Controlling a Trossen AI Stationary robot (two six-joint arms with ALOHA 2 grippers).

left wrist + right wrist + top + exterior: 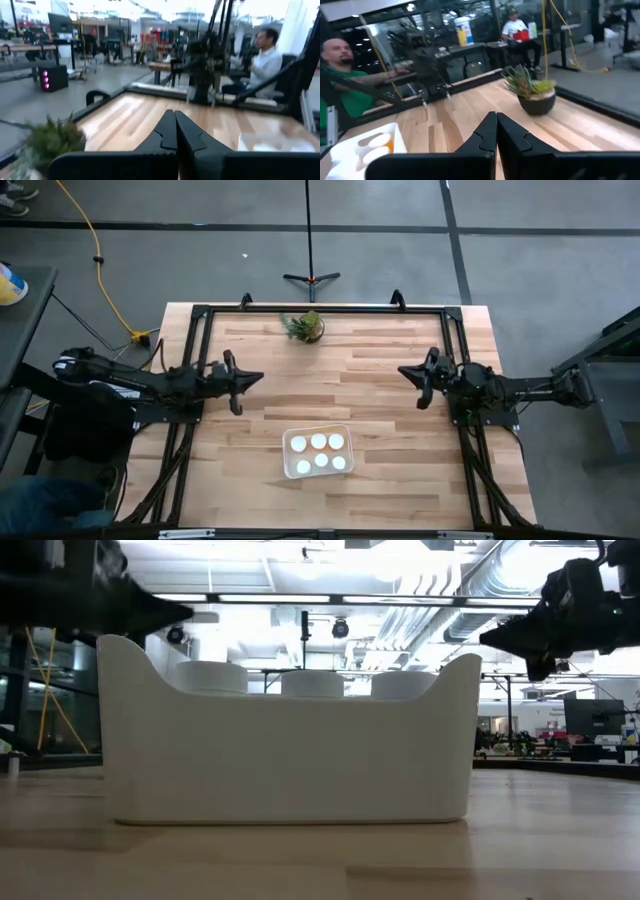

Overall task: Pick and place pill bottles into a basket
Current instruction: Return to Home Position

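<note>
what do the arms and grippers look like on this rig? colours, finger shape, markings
All black. The left arm and right arm are slim jointed links. The left gripper and right gripper each have two angular fingers tapering to a point, on a wide bar. No markings visible.

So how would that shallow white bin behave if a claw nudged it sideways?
The shallow white rectangular bin would probably slide rather than tip: its base sits wide and flat on the smooth wooden table. Six white-capped pill bottles inside add some weight, and may rattle or topple.
</note>
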